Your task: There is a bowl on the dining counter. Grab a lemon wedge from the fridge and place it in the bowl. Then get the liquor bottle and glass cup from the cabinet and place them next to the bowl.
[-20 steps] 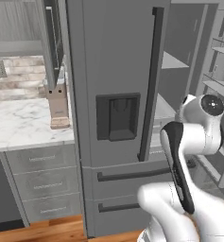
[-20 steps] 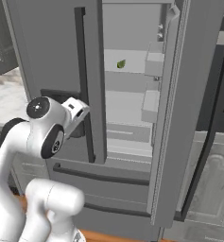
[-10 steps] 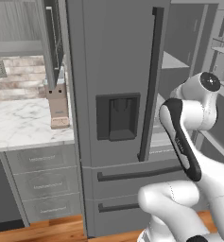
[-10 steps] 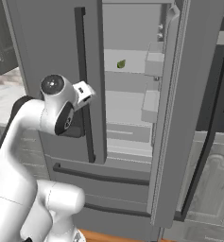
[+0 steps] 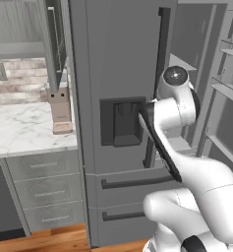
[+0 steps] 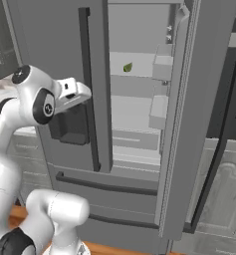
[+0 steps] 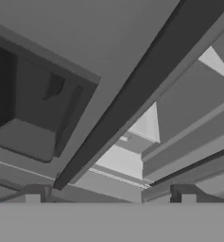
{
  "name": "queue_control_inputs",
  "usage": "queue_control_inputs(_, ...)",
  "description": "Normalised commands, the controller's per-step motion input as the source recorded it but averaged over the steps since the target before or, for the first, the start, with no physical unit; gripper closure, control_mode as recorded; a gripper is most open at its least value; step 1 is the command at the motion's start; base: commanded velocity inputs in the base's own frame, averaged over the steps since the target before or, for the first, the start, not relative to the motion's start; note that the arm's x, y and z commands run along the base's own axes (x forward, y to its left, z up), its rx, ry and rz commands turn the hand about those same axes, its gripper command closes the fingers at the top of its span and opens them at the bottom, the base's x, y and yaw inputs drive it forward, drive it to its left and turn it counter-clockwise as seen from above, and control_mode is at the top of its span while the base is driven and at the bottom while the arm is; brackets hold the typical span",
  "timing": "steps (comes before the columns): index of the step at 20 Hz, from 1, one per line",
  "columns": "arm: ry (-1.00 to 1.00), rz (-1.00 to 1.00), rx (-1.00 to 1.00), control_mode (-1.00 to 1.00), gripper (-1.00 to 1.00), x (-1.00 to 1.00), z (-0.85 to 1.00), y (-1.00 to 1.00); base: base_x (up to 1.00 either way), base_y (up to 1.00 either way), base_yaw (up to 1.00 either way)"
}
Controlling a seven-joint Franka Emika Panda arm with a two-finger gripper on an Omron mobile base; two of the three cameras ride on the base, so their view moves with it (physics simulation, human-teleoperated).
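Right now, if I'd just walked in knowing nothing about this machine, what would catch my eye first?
Probably the tall grey fridge, its right door swung open onto pale shelves, with a tiny greenish lemon wedge on an upper shelf. In front of the shut left door rises the white arm, its open end effector empty and near the long dark handle. At left, a coffee machine stands on a marble worktop.

Even, flat rendered light with soft shadows, no glare; all views slightly soft and low in detail
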Motion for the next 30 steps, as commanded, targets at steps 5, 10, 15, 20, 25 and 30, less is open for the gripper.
queue_control_inputs(5,0.00,-0.16,0.05,-1.00,-1.00,0.30,0.04,0.00,0.00,0.00,0.00)
queue_control_inputs(10,-0.02,-0.01,0.13,-1.00,-1.00,0.36,0.00,-0.04,0.00,0.00,0.00)
queue_control_inputs(15,-0.02,0.03,0.14,-1.00,-1.00,0.42,0.00,-0.18,0.00,0.00,0.00)
queue_control_inputs(20,-0.02,0.00,0.03,-1.00,-1.00,0.62,-0.12,-0.02,0.00,0.00,0.00)
queue_control_inputs(25,-0.10,0.00,0.01,-1.00,-1.00,0.45,-0.15,0.00,0.00,0.00,0.00)
queue_control_inputs(30,-0.20,0.02,0.00,-1.00,-1.00,0.22,-0.31,0.00,0.00,0.00,0.00)
